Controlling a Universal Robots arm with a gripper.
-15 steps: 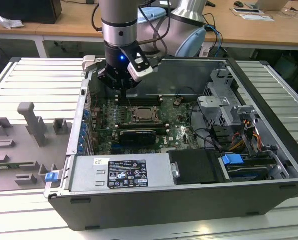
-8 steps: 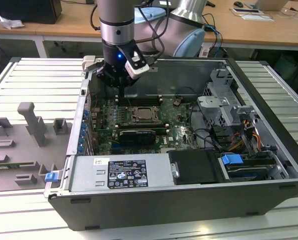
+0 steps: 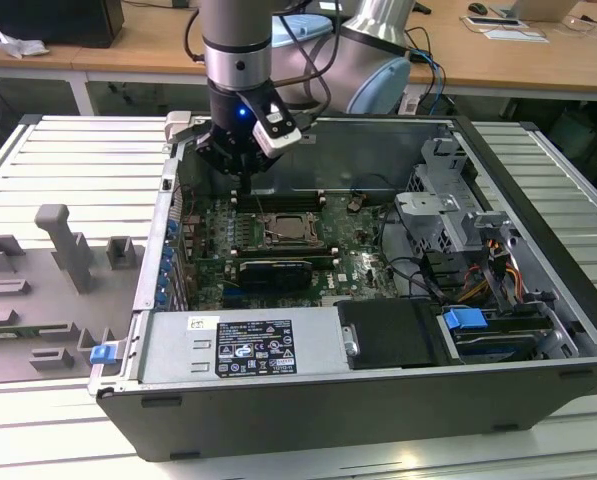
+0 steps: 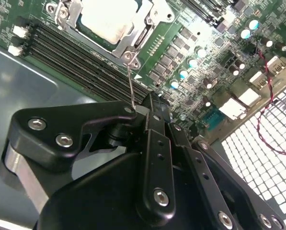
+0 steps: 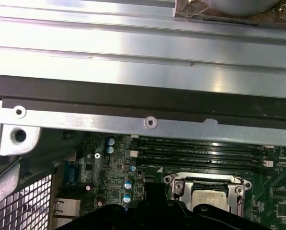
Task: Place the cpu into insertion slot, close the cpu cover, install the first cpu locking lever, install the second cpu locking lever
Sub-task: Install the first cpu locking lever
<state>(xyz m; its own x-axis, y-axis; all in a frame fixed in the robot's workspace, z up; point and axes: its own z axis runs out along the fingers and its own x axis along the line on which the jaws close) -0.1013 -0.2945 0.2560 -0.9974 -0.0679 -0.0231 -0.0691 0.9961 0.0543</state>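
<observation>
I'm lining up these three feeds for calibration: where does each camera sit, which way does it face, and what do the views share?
Exterior view: off the arm, above the open computer case, looking down into it; shows the arm and gripper.
Second wrist view: at the wrist, looking past the gripper onto the green board.
First wrist view: at the wrist, looking across the board toward the case's edge; the gripper is in the foreground.
Shared: all three show the cpu.
</observation>
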